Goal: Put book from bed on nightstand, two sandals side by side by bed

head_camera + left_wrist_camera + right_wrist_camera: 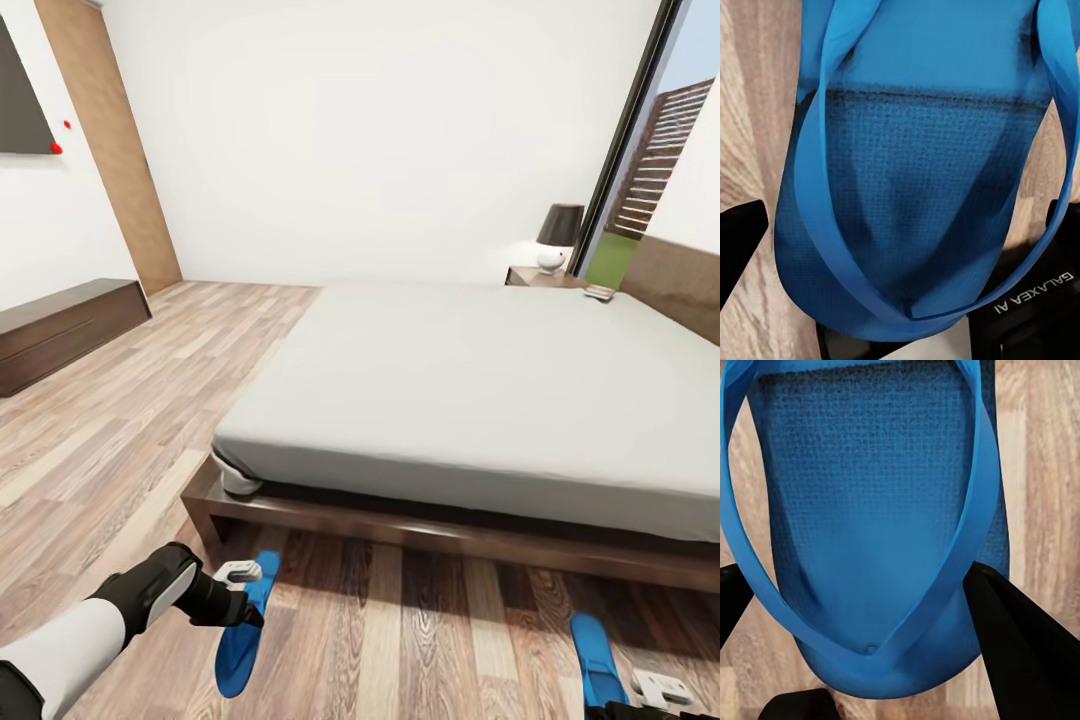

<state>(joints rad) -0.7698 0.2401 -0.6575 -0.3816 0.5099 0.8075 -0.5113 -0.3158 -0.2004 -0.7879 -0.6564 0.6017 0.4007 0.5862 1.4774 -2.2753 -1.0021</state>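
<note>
Two bright blue sandals are held up above the plank floor beside the bed point(330, 525). My left gripper point(238, 578) holds the left sandal point(243, 640); in the left wrist view its fingers point(739, 244) stand wide apart on either side of the sandal's sole point(922, 202). My right gripper point(660, 690) holds the other sandal point(598, 660), and its fingers point(1024, 649) likewise straddle the sole point(870, 525). A small flat object, apparently the book point(598, 292), lies at the mattress's far right corner. Just behind it stands the nightstand point(528, 276).
A lamp with a dark shade point(558, 238) stands on the nightstand. A long dark bench-like unit point(60, 330) runs along the left wall. A tall dark-framed window point(640, 140) is at the right. Open floor lies left of the bed.
</note>
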